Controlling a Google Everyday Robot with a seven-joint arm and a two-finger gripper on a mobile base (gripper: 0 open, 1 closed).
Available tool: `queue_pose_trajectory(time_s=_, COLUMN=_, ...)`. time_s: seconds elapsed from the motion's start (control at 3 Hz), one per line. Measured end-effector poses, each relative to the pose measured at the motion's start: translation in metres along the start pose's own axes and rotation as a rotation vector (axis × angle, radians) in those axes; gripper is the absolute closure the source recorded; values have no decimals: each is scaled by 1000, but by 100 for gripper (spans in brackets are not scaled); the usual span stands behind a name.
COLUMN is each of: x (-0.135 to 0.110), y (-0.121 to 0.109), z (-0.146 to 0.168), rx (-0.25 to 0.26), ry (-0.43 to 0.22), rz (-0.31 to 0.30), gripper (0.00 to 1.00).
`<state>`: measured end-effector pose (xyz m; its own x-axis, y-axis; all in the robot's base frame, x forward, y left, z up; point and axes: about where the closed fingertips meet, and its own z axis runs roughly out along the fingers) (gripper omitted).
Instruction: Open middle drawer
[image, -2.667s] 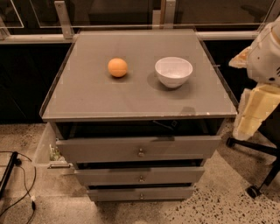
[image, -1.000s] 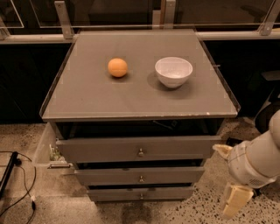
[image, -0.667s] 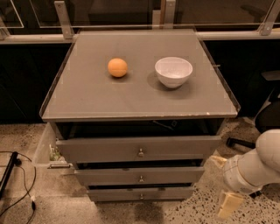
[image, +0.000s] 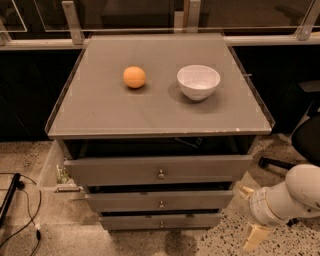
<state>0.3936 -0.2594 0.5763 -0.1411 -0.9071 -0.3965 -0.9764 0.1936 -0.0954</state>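
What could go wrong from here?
The end effector sits low, right of the grey cabinet, away from the middle grey drawer and its small round metal knob; the upper knob of the top grey drawer sits close above and may get grabbed instead. That top drawer juts out, so the approach might bump it.

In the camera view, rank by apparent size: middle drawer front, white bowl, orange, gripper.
The middle drawer front, white bowl, orange. The gripper, at the lower right, looks larger than the white bowl.
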Motion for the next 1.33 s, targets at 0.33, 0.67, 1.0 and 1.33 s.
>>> queue_pose_trajectory(time_s=0.33, x=-4, y=4, z=13, rx=-8, ry=-9, rz=-21, gripper=0)
queue_pose_trajectory(time_s=0.67, x=-5, y=13, z=57, rx=-13, ry=-21, rz=-67, gripper=0)
queue_pose_trajectory(time_s=1.0, x=-13, y=18, z=100, rx=63, ry=-55, rz=-153, gripper=0)
queue_pose_trajectory(time_s=1.33, x=-22, y=1, z=127, rx=169, ry=-67, rz=-252, gripper=0)
